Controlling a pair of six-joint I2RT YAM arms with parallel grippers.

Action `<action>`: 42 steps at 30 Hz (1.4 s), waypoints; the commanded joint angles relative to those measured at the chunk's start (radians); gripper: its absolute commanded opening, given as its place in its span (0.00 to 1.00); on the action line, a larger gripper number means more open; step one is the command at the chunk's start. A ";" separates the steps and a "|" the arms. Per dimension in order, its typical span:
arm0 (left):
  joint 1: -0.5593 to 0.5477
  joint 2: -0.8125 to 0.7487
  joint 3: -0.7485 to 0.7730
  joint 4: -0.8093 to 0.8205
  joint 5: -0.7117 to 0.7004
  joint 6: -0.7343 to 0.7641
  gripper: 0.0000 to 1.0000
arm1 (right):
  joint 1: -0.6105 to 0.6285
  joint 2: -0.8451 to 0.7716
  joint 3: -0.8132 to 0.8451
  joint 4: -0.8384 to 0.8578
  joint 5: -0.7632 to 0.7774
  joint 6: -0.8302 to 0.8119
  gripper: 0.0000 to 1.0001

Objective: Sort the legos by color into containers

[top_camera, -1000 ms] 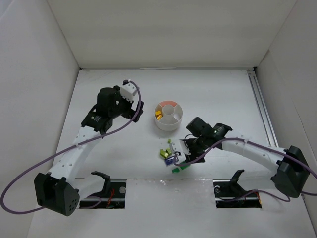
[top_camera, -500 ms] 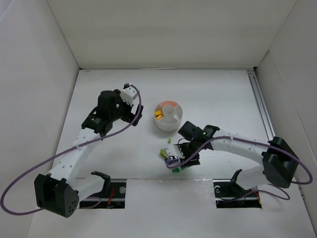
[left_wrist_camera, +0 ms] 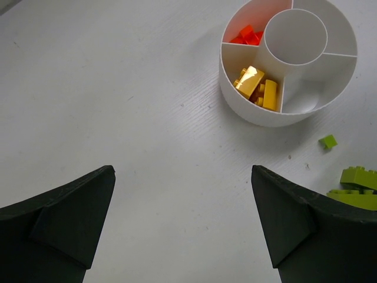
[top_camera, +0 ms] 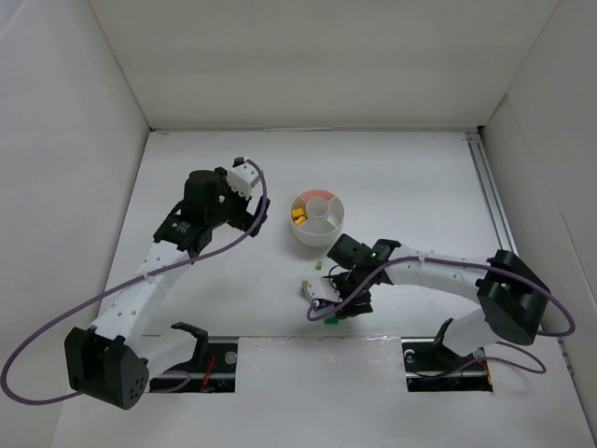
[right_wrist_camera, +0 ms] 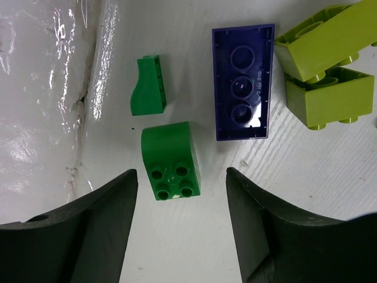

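The white counter (top_camera: pixel 420 177) carries everything. Near its middle stands the round white dish (top_camera: pixel 312 239), whose far rim is cut off in the left wrist view. One wedge holds yellow legos (left_wrist_camera: pixel 256 87) and the next holds orange legos (left_wrist_camera: pixel 247 36), which are partly hidden by the wall. The left tool (left_wrist_camera: pixel 181 194) hangs over bare counter left of the dish, fingers wide apart and empty. The right tool (right_wrist_camera: pixel 179 194) sits low over the loose pile near the counter's near edge, and from above it covers most of that pile. Its fingers are spread to either side of a green lego (right_wrist_camera: pixel 171 160); we cannot tell if they touch it. Just beyond lie an upturned purple lego (right_wrist_camera: pixel 244 88), lime legos (right_wrist_camera: pixel 327 71) cut off at the frame edge, a curved green piece (right_wrist_camera: pixel 149 85), and a tiny lime bit (left_wrist_camera: pixel 328 141) beside the dish.
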 commanded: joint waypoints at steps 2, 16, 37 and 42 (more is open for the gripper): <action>0.001 0.009 0.008 0.040 -0.008 0.006 1.00 | 0.014 0.011 -0.015 0.044 0.016 0.010 0.67; 0.001 0.029 0.017 0.058 0.010 0.015 1.00 | 0.045 0.021 0.012 0.053 0.027 0.019 0.63; 0.001 0.038 0.017 0.049 0.019 0.015 1.00 | 0.108 0.084 0.067 0.016 0.106 0.061 0.61; 0.001 0.047 0.017 0.058 0.028 0.015 1.00 | 0.118 0.095 0.067 0.016 0.126 0.061 0.60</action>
